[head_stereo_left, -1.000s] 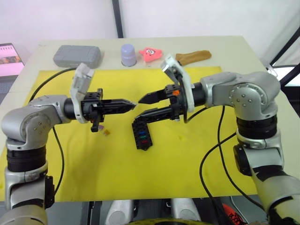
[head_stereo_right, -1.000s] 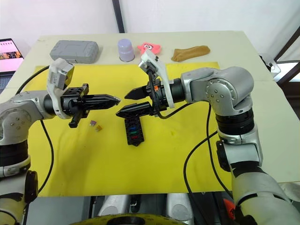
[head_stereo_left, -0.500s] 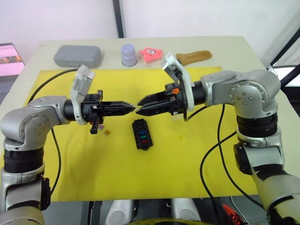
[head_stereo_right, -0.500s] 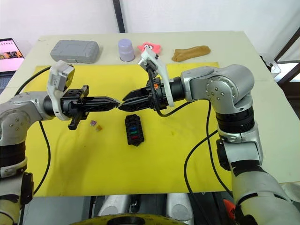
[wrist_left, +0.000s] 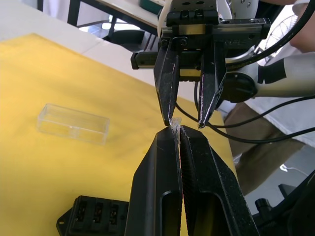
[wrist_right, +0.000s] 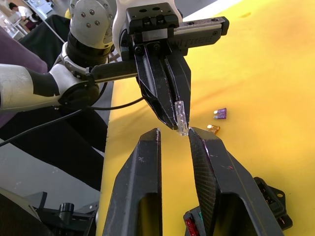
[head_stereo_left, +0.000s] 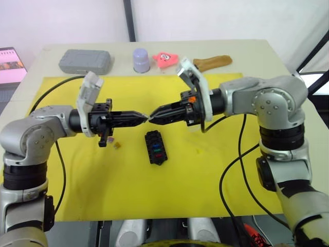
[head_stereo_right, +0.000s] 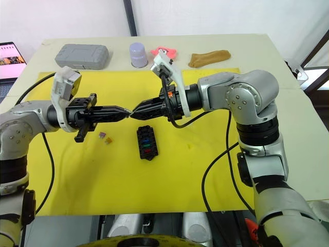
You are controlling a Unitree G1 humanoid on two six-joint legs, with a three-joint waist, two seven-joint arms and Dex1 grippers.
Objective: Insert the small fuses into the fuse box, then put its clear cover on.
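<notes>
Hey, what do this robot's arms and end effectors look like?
Both arms are rounded silver-grey shells with black joint bands and loose black cables. Each wrist carries a white camera bracket. The left end effector and right end effector each have two long black tapering fingers; an orange spot shows at the right one's base.

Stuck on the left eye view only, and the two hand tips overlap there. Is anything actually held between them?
Observer: Yes. In the left wrist view the left hand is shut on a clear fuse, with the fuse's end poking past the fingertips.
Operator: Right hand on it yet?
Observer: No. In the right wrist view the right hand is open, one finger on either side of the fuse, not clamped on it.
Operator: Where's the cover?
Observer: The clear cover lies flat on the yellow mat, apart from the fuse box.
</notes>
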